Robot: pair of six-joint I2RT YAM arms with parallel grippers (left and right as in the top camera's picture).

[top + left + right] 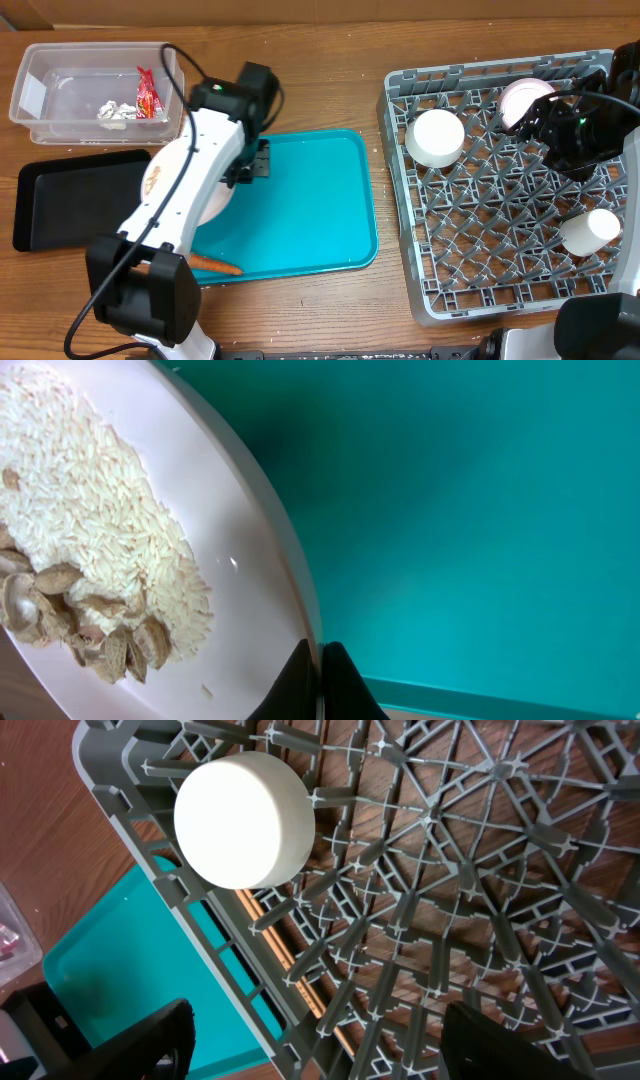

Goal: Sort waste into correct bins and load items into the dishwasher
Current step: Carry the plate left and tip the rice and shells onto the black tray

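My left gripper [320,678] is shut on the rim of the round white plate [230,510], which is tilted above the teal serving tray [480,510]. White rice [90,500] and beige nut-like scraps [70,615] lie on the plate. In the overhead view the left gripper [250,165] hangs over the tray, and parts of the plate [215,205] show on both sides of the arm. A carrot [215,265] lies at the tray's front edge. My right gripper [320,1055] stands open over the grey dishwasher rack [470,870], empty, near an upturned white bowl [243,820].
The clear tub [60,90] at the back left holds a red wrapper [148,92] and a white tissue [117,110]. The black tray [60,195] lies in front of it. In the rack [480,260] are a bowl [435,137], a pinkish bowl [525,100] and a cup [590,230].
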